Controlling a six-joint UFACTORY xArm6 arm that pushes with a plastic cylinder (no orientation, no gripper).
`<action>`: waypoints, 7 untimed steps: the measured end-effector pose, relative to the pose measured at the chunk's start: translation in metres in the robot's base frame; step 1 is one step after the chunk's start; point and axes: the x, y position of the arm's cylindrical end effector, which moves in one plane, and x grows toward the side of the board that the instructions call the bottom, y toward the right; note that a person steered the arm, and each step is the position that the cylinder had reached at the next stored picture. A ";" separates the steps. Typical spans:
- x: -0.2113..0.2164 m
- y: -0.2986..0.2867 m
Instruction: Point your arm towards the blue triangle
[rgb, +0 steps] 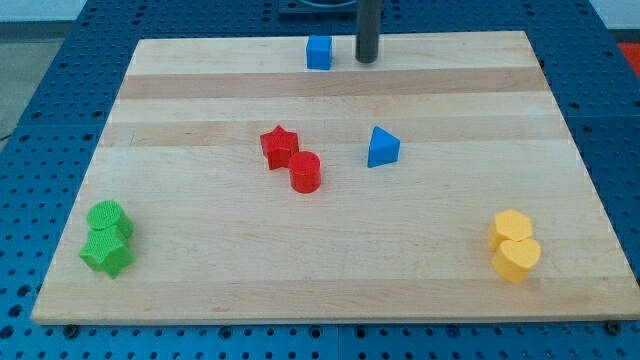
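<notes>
Rod end effector bearing no jaws, my tip (367, 59) resting at the surface's (200, 290) top edge, just right of the blue cube (319, 52), blue triangle (382, 147) sitting well below it, near centre, right of the red blocks (292, 160).

on the table (200, 290), my tip (367, 59) stands at the view's top, just right of the blue cube (318, 52). the blue triangle (382, 147) lies below it, right of the touching red star (280, 147) and red cylinder (305, 172)

Pale banded wooden board (330, 270) (matt finish), ribbed plastic-looking green blocks (107, 237), perforated blue surface (40, 130) beneath
</notes>
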 end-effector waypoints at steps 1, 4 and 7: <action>0.036 0.052; 0.187 0.122; 0.214 0.084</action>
